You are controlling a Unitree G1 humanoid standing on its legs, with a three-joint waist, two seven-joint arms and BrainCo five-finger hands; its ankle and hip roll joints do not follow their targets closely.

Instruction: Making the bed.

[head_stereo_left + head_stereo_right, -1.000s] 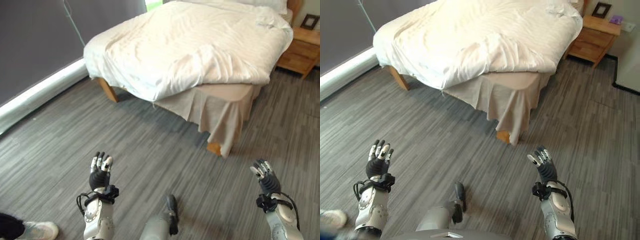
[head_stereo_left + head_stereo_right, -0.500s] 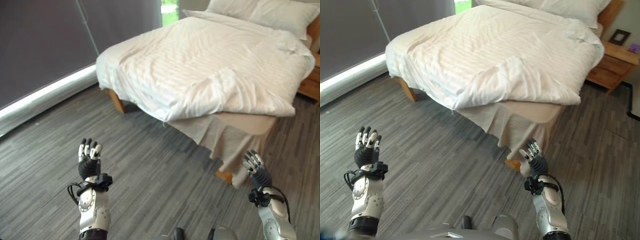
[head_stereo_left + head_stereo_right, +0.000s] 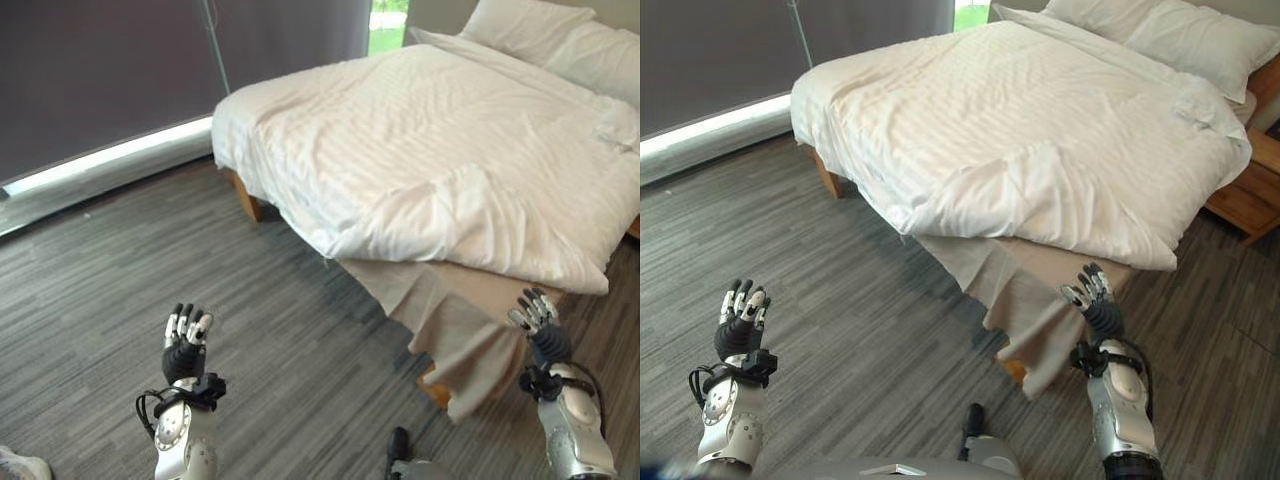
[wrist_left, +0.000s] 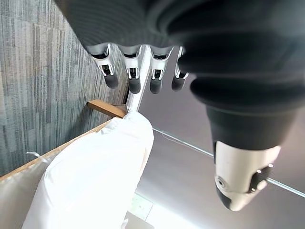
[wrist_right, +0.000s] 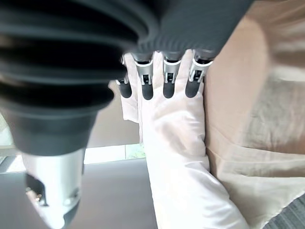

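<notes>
A bed stands ahead with a rumpled white duvet [image 3: 440, 150] lying askew. At the near corner the duvet is pulled back, and a beige sheet [image 3: 455, 330] hangs loose over the mattress corner. Two white pillows [image 3: 1160, 35] lie at the head. My left hand [image 3: 185, 345] is raised over the floor, open and holding nothing, well short of the bed. My right hand [image 3: 540, 325] is raised and open too, right beside the hanging beige sheet, apart from it. The duvet edge [image 5: 176, 157] and my right hand's fingers [image 5: 164, 78] show in the right wrist view.
Grey wood-pattern floor [image 3: 130, 270] lies between me and the bed. A dark curtain wall [image 3: 100, 70] runs along the left with a bright strip at its foot. A wooden nightstand [image 3: 1250, 190] stands at the bed's far right. A wooden bed leg [image 3: 243, 195] shows under the left corner.
The whole view has shifted: the bed is closer and further right in the picture. My right hand now stands beside the hanging sheet corner. Both hands stay raised and open.
</notes>
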